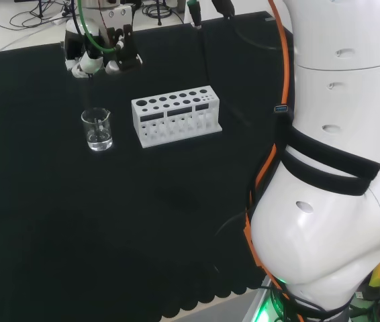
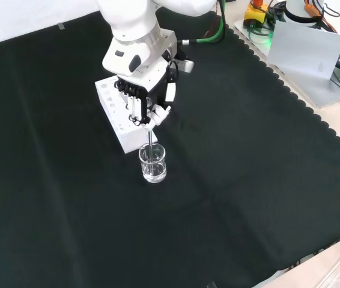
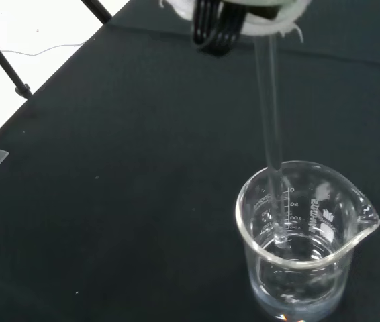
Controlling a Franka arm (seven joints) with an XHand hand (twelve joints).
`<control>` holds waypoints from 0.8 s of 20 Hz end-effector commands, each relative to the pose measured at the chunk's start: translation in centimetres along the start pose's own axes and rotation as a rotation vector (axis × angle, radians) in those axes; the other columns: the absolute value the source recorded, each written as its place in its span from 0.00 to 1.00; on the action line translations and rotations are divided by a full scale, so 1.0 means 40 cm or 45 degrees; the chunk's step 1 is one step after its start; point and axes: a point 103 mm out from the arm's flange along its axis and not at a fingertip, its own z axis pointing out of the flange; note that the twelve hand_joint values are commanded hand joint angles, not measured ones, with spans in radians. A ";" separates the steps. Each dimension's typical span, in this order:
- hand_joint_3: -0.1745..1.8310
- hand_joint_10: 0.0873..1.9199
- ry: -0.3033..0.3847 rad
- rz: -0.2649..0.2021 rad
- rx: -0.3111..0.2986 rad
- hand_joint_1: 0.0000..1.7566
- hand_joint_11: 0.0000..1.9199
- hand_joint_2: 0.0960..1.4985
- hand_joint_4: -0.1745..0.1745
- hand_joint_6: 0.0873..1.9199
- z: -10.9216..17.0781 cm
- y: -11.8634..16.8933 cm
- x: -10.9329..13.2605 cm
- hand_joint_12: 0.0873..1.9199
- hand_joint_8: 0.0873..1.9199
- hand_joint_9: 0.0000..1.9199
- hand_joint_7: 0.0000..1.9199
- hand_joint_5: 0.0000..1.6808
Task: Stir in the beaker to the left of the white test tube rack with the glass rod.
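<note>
Hand (image 2: 149,99) hanging above the beaker (image 2: 152,162), fingers curled and pinching the upper end of the glass rod (image 2: 151,139). Rod close to upright, running down from the fingertips, lower end inside the beaker; in the wrist view, tip (image 3: 280,238) dipped into the clear liquid near the wall opposite the spout. Beaker upright on the black cloth (image 2: 248,180), filled to less than half.

In the head view, beaker (image 1: 97,129) just to the left of the white test tube rack (image 1: 176,115), a narrow strip of bare cloth between them, not touching. In the front view, rack (image 2: 121,117) behind the beaker and partly hidden by the hand and wrist. Both well in from every edge of the cloth, toward its far left part in the head view.

Open cloth all round the beaker except on the rack side: broad bare stretches toward the near edge and toward the arm's white links (image 1: 338,168) in the head view, and toward the scalloped right edge (image 2: 314,111) in the front view.

Cloth flat, matt, lightly creased, its near edge scalloped in the head view. Beyond the far edge, a pale floor with cables and thin black stand legs (image 3: 5,57). In the front view, past the right edge, a grey sheet (image 2: 305,48) leaning among more cables and equipment.
</note>
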 end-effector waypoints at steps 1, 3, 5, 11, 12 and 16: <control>0.34 0.44 -0.008 0.036 0.011 0.74 0.85 0.51 0.00 0.26 -0.016 -0.018 -0.083 0.34 0.59 0.83 0.59 0.67; 0.33 0.44 -0.020 0.053 0.008 0.74 0.85 0.51 0.00 0.26 -0.021 -0.035 -0.100 0.34 0.59 0.83 0.59 0.67; 0.33 0.44 -0.028 0.049 0.009 0.74 0.85 0.51 0.00 0.26 -0.023 -0.051 -0.107 0.34 0.59 0.83 0.59 0.67; 0.33 0.44 0.044 0.035 -0.021 0.74 0.85 0.51 0.00 0.26 -0.025 -0.084 -0.084 0.34 0.59 0.83 0.59 0.67; 0.33 0.44 0.053 0.039 -0.038 0.74 0.85 0.51 0.00 0.26 -0.024 -0.093 -0.085 0.34 0.59 0.83 0.59 0.67; 0.33 0.44 -0.101 0.035 0.031 0.74 0.85 0.51 0.00 0.26 -0.018 -0.102 -0.093 0.34 0.59 0.83 0.59 0.67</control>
